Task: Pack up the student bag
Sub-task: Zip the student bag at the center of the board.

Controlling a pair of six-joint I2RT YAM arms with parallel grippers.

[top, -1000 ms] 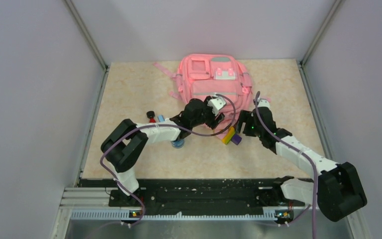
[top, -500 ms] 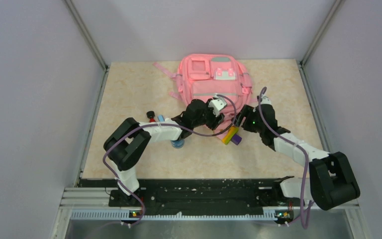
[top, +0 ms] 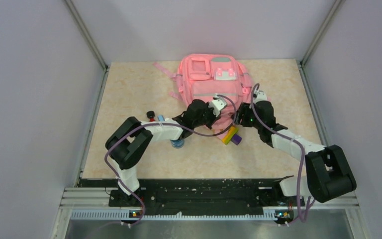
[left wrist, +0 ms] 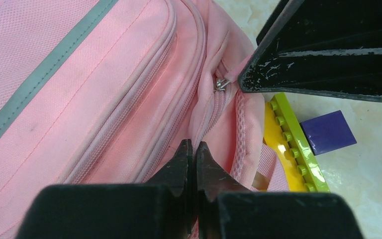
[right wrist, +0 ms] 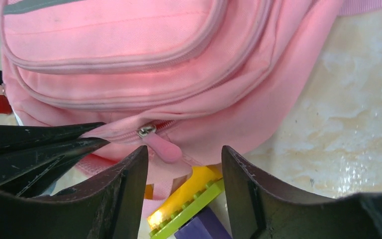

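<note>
The pink student bag (top: 214, 84) lies flat at the back of the table. My left gripper (top: 223, 119) is at the bag's near edge, and in the left wrist view it (left wrist: 195, 149) is shut on a fold of pink fabric beside the zip. The right gripper (right wrist: 184, 169) stands open around the pink zip pull (right wrist: 163, 148), which hangs from the metal slider (right wrist: 145, 130) without touching either finger. From above, the right gripper (top: 237, 121) faces the left one at the same spot.
A yellow and green studded brick (top: 230, 134) lies partly under the bag's near edge, with a purple block beside it, just below both grippers. A small red and black item (top: 150, 117) and a blue object (top: 177, 143) sit beside the left arm.
The left gripper has shut on the bag's fabric by the zip. The right arm has moved left and forward to the zip pull, and its jaws have narrowed.
</note>
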